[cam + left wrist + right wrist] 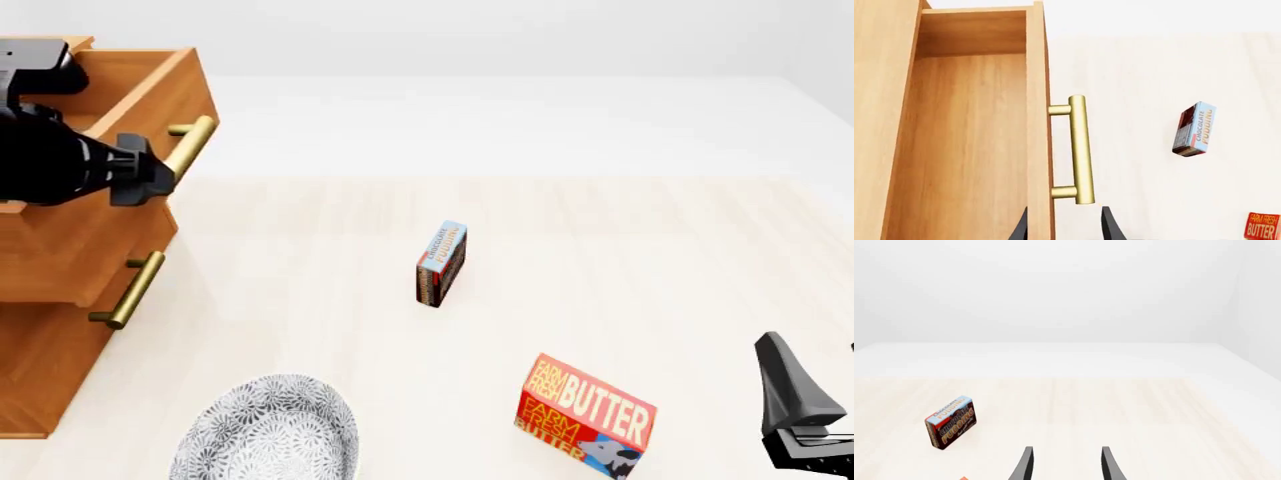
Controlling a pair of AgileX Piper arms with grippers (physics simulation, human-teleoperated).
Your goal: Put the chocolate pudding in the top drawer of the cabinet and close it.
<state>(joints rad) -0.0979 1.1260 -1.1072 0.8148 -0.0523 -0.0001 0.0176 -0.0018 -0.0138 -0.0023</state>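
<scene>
Pudding waiting, drawer open!

The chocolate pudding (442,263) stands on edge mid-surface. Your top drawer (127,150) is pulled out of the cabinet (54,370), ready to receive it. Left tool (1066,227) sits fingers apart by the brass handle (1079,150); right tool (1066,465), also spread, waits near the right edge.

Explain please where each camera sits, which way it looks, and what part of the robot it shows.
Front view: fixed above the arms' side, looking forward and down at the table; shows left arm, right gripper.
Left wrist view: behind the left gripper, facing the top drawer and its handle.
Right wrist view: behind the right gripper, facing bare table.
All three share the chocolate pudding.
</scene>
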